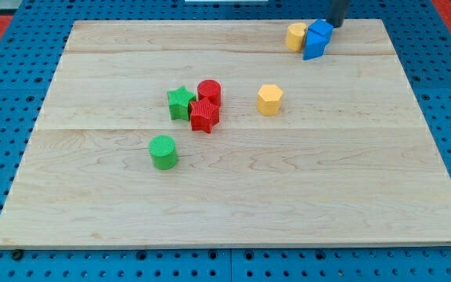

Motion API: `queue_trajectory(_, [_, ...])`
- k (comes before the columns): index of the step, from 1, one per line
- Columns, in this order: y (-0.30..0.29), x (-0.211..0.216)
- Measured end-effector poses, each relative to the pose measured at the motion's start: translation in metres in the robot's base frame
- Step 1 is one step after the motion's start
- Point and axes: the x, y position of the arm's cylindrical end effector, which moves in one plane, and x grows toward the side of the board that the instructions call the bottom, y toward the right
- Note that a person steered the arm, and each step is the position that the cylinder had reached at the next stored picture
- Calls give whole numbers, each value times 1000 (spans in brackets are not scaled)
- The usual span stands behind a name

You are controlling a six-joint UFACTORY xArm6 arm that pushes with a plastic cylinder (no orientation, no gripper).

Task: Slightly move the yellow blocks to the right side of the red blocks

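Yellow hexagonal block (269,99): apparently light, rigid; push its flat left face. No gripper; my tip (333,23) touches blue block (316,39).

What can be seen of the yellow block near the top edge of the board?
The yellow block near the view's top is a squat, rounded piece, shaped like a heart, standing upright on the wooden board. Its right side touches the blue block. My tip stands just right of the blue block, so not against the yellow one. The surface looks matte.
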Motion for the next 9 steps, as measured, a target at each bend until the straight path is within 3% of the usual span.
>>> queue_trajectory(2, [-37,35])
queue_trajectory(4, [-61,3])
queue_trajectory(6, [-69,126])
queue_trajectory(7, [-60,161])
queue_trajectory(9, [-39,158])
